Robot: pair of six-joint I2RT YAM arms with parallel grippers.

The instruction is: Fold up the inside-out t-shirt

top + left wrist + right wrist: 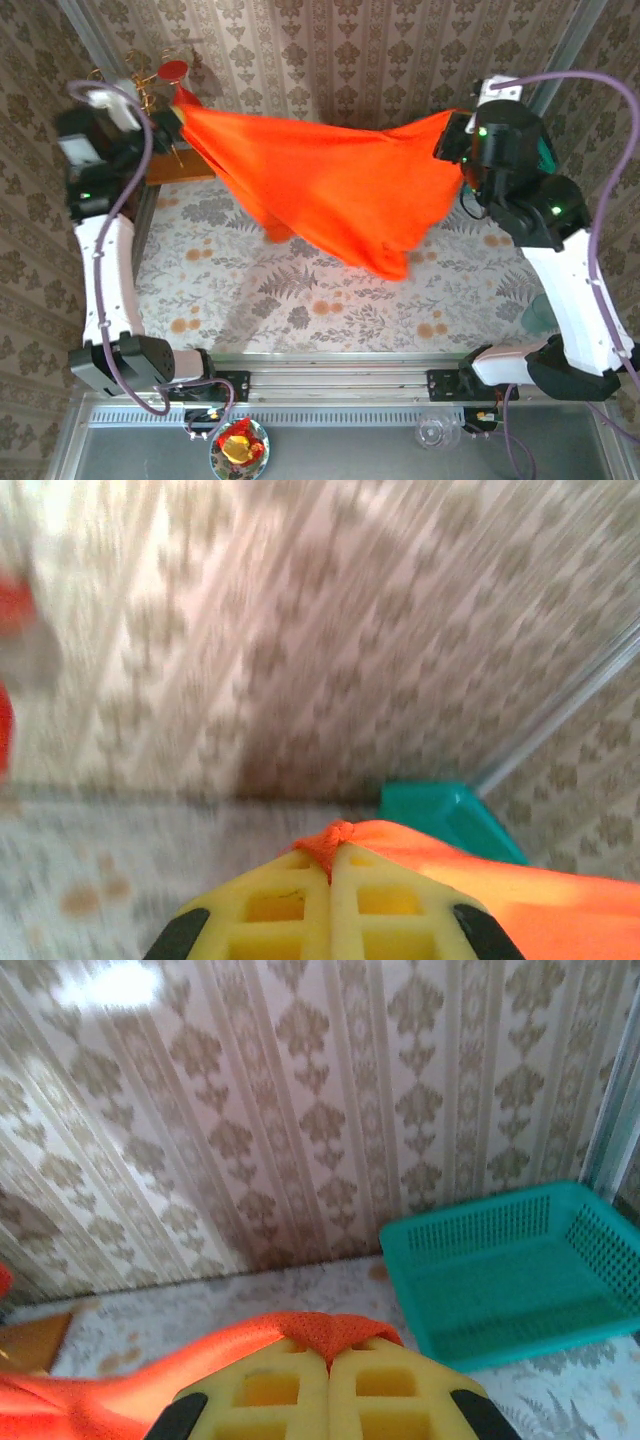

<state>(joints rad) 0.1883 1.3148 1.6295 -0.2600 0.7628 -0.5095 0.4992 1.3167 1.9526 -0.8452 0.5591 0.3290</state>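
Observation:
The bright orange-red t-shirt hangs stretched in the air between both arms, sagging toward the table in the middle. My left gripper is shut on its far-left corner; in the left wrist view a bunch of orange cloth is pinched between the yellow fingers of the left gripper. My right gripper is shut on the far-right corner, and in the right wrist view the cloth pokes out between the closed yellow fingers of the right gripper.
A teal basket stands at the back right by the wall. A red ornament on a gold stand and a flat wooden block sit at the back left. The floral table surface lies under the shirt.

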